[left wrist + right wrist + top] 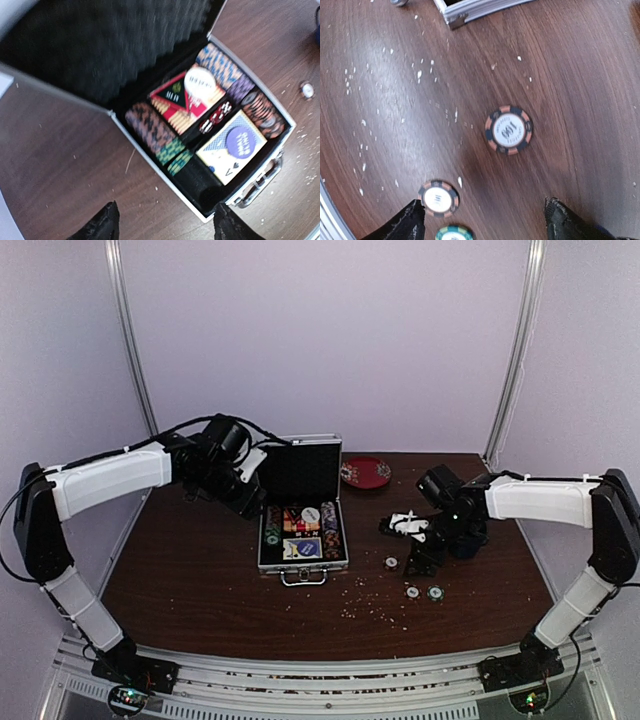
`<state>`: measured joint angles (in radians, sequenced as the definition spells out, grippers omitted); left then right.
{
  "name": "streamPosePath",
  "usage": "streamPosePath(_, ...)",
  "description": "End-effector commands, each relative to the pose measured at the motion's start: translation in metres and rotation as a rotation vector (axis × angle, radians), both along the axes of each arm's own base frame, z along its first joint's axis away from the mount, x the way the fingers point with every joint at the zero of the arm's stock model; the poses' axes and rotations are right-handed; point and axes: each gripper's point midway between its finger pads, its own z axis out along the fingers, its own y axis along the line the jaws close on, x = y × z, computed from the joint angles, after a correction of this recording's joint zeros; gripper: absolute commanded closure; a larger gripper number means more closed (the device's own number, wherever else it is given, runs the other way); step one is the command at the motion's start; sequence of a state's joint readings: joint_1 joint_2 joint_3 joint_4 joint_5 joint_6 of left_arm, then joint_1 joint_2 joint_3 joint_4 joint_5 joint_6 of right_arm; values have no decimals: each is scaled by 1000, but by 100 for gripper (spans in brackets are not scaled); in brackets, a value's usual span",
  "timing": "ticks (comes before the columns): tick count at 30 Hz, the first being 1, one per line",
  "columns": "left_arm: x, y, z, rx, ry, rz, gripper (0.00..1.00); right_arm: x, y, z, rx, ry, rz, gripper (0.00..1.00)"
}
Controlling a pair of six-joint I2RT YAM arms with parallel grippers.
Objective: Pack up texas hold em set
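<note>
The silver case (268,562) lies open at mid-table with its black-lined lid (300,468) upright. In the left wrist view the case (150,165) holds rows of chips (150,127), a red card deck (177,97), a blue card deck (232,145) and red dice (215,117). My left gripper (252,502) hovers open over the case's left wall and the table (165,227). Three loose chips lie right of the case: an orange-black one (509,129), a second (438,198) and a green one (454,234). My right gripper (485,225) is open and empty above them.
A red round plate (365,472) sits behind the case to the right. White crumbs (365,605) litter the dark wood table in front. The three loose chips also show in the top view (411,591). A blue object (316,30) shows at the left wrist view's right edge.
</note>
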<state>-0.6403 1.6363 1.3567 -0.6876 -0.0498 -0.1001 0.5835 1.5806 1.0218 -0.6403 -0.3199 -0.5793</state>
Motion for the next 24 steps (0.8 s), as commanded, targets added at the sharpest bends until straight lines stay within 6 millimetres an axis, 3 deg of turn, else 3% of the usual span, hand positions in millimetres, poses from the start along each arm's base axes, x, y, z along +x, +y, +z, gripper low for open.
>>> streamPosePath(1,5,-17,37,-75,-86,-105,34,-18,-31,11,-127,-25,35,18)
streamPosePath(3,10,-19,43,-80,-137,-127,34,-29,-44,9,-175,-19,50,18)
streamPosePath(10,13,-15,30,-87,-223,-131,34,-44,-75,-8,-312,-3,72,18)
streamPosePath(15,10,1,16,-35,-237,-100,34,-48,-70,-22,-310,41,90,18)
streamPosePath(24,9,6,15,-24,-248,-89,33,-55,-65,-40,-336,87,122,22)
